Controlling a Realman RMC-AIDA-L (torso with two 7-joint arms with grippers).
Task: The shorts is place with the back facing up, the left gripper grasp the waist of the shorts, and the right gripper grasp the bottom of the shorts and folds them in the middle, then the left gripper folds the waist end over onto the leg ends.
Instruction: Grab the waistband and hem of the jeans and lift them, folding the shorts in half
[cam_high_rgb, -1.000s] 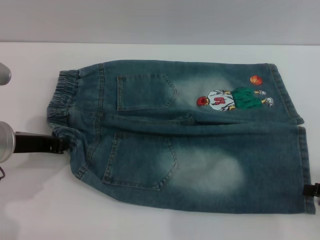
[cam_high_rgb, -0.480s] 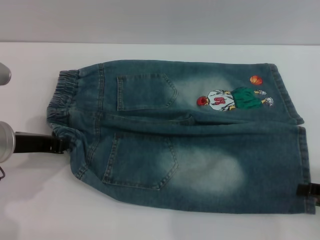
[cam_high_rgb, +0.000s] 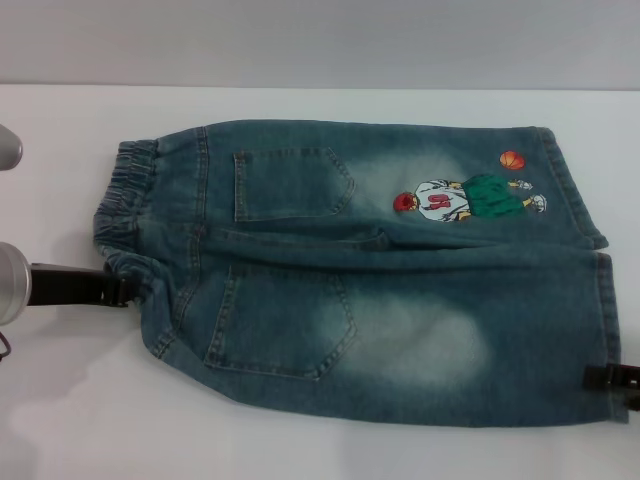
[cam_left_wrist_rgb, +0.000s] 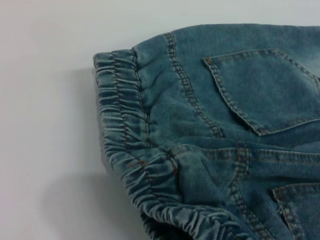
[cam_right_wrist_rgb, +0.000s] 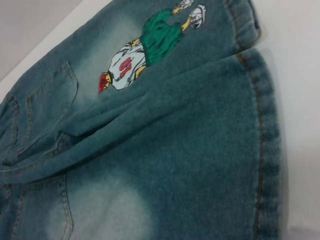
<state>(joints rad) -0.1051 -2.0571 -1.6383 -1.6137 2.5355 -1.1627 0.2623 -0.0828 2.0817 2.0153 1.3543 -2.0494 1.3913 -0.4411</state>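
- Left gripper (cam_high_rgb: 118, 288) sits at the near left end of the shorts (cam_high_rgb: 370, 270), its dark tip against the gathered waistband (cam_high_rgb: 125, 205); whether its fingers are parted or closed I cannot tell.
- Right gripper (cam_high_rgb: 608, 377) shows only as a dark tip on the hem of the near leg, at the right edge; its finger state cannot be told either.
- Denim shorts lie flat on the white table (cam_high_rgb: 60, 420), back pockets up, waist left, legs right.
- Far leg carries a basketball-player print (cam_high_rgb: 465, 198).
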